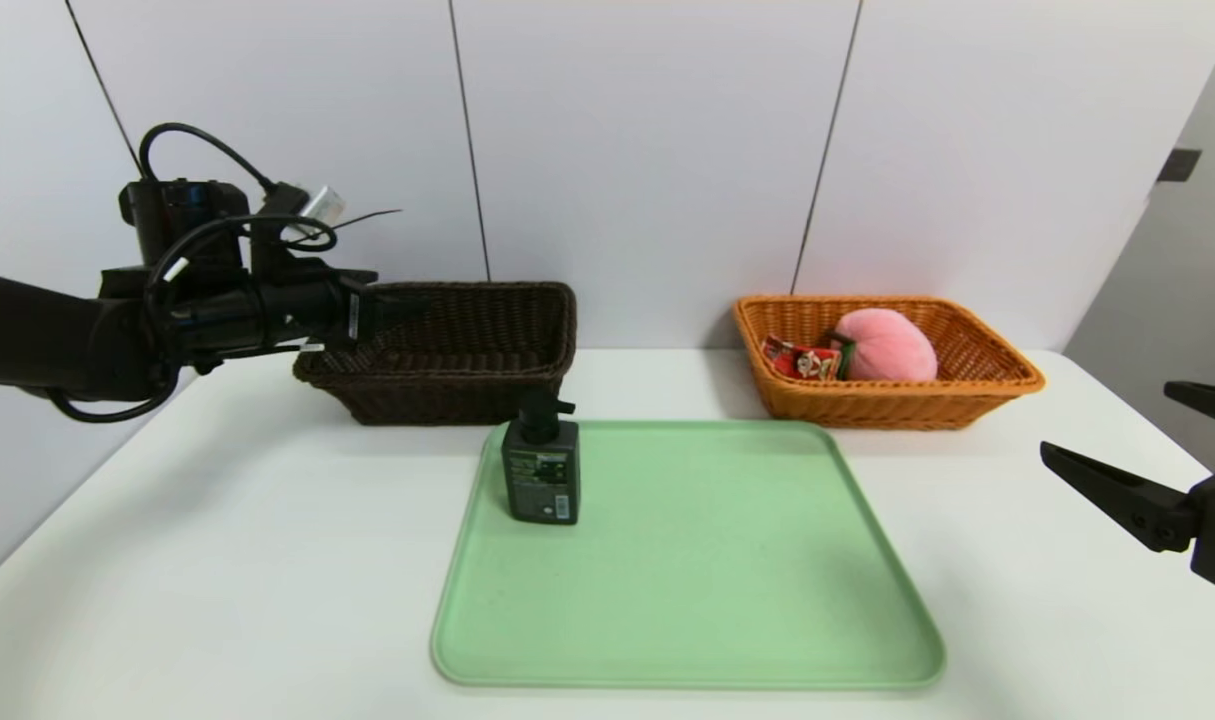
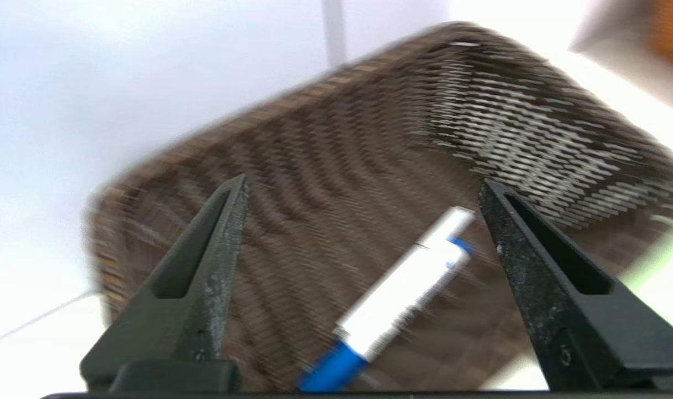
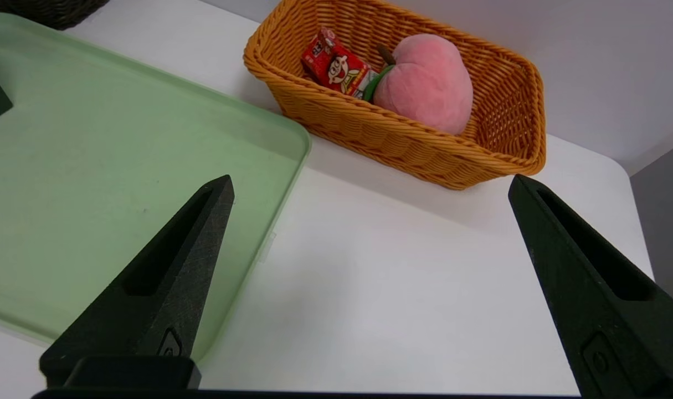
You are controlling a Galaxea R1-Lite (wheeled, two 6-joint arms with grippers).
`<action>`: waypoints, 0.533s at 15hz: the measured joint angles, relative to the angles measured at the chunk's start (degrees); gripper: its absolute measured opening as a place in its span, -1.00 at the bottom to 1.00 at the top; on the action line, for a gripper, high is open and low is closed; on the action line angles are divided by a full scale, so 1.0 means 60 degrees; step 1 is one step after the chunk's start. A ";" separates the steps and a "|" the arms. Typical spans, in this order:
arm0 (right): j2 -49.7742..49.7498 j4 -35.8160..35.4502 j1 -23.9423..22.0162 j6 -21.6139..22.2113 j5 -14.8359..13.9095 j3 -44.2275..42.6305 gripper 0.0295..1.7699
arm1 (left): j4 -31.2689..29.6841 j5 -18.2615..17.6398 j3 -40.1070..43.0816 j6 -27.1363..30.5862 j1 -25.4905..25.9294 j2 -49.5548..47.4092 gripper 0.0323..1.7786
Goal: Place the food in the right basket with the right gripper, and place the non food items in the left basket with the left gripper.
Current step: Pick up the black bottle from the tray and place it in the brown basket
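Head view: pump bottle (image 1: 541,470) label illegible.

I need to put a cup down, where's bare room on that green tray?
The pale green plastic tray is bare except its far left corner, where the dark square pump bottle stands. White tabletop between the tray and the open right gripper is also free.

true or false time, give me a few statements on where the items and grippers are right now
1. The pump bottle stands upright on the green tray. True.
2. The plush peach lies in the dark brown basket. False: it is in the orange basket, beside the snack packet.
3. The left gripper is shut on the marker. False: its fingers are apart and the marker lies in the dark brown basket.
4. The right gripper is open over the table. True.
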 joint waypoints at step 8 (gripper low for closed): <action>-0.0075 0.0065 -0.0002 -0.0368 -0.0095 -0.0014 0.93 | -0.2999 -0.2513 0.4419 -0.1818 -0.0309 -0.2316 0.82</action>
